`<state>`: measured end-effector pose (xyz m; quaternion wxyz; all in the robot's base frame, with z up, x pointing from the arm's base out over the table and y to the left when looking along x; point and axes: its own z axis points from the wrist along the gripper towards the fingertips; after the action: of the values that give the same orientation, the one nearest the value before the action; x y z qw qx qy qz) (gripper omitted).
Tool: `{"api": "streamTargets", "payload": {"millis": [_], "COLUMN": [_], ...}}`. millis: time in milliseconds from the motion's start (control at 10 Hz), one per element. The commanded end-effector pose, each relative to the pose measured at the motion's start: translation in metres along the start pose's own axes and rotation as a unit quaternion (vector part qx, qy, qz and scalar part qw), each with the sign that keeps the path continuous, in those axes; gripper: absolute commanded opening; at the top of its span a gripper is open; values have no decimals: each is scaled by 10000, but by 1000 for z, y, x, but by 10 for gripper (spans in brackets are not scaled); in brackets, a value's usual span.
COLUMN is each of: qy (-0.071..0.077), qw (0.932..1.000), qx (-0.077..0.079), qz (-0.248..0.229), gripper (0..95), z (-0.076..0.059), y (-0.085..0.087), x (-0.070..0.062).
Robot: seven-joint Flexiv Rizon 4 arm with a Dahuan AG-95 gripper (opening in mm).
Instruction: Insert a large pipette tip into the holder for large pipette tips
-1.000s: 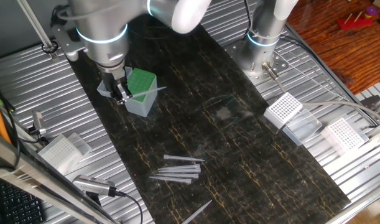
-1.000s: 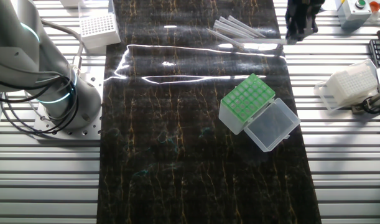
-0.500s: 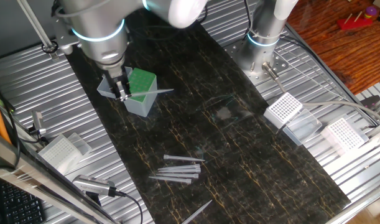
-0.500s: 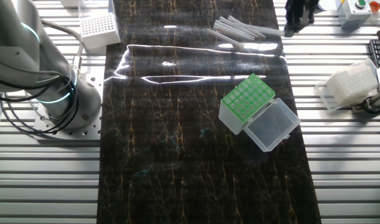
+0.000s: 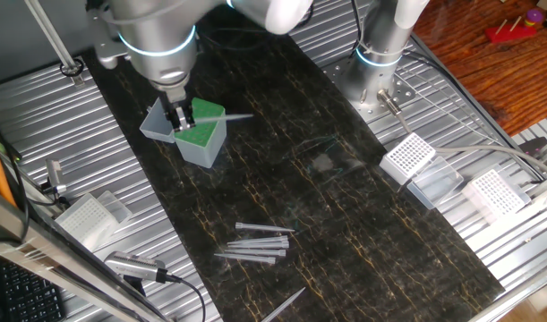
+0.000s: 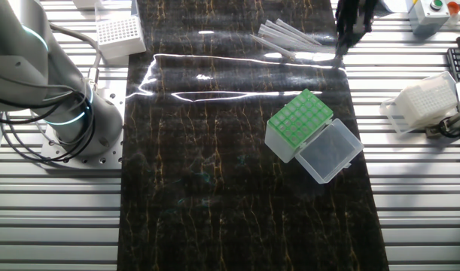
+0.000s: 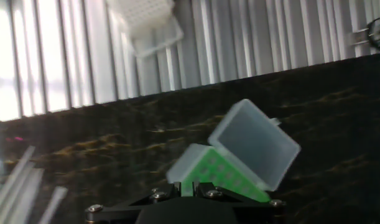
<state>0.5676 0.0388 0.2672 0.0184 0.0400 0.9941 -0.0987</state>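
- The gripper (image 5: 180,120) is clenched on one large pipette tip (image 5: 221,118), holding it by its wide end so the rest juts out sideways, nearly level, with the thin end pointing away from the fingers.
- Seen from one fixed view, the tip hangs above the green box (image 5: 201,132); it crosses over the box's green top without touching it, as far as I can tell.
- The box's clear lid (image 6: 330,151) is swung fully open and lies flat beside the green top, probably so the holes stay reachable from above.
- My reading: the tip is being carried to the box lying sideways, so it has to be turned point-down before it can go into a hole. That step is not yet done.
- In the hand view the box (image 7: 224,171) sits just ahead of the fingers, lid toward the far side; the held tip itself cannot be made out there.
- The spare tips (image 5: 255,243) lie in a loose bundle on the dark mat (image 5: 345,215), well apart from the box, on its lid-free side.
- The white-grid racks (image 5: 407,157) stand off the mat, far from the box, and play no part here.
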Motion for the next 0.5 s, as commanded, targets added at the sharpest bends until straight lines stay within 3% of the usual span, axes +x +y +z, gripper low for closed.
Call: {"api": "streamTargets", "payload": {"millis": [100, 500], "qy": [-35, -30], "qw": [9986, 9954], "qx": [-314, -420], "qz": [-420, -866], "gripper": [0, 0], "z": [28, 56], "y": [-18, -25], "x": [5, -3]}}
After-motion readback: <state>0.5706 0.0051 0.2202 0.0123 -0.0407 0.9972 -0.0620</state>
